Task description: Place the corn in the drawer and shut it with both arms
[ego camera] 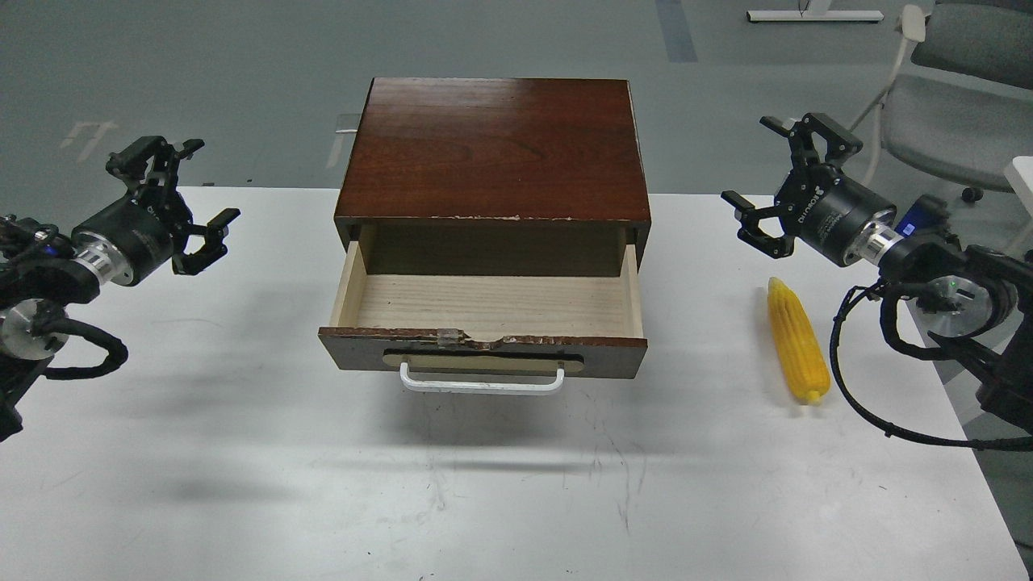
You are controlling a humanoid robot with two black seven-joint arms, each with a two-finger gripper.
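The drawer [484, 355] of the dark wood cabinet [492, 145] is pulled out toward me, and its pale wood inside holds nothing. Its white bar handle [482, 383] faces me. The yellow corn [797, 340] lies on the white table to the right of the drawer, tapered end pointing away from me. My right gripper [767, 173] hovers open above and behind the corn, apart from it. Far to the left of the cabinet, my left gripper [194, 181] is open and holds nothing.
The white table [242, 452] spreads wide in front of the drawer. A grey chair [952, 97] stands on the floor beyond the table's right rear corner. Black cables [855, 403] from my right arm loop down close beside the corn.
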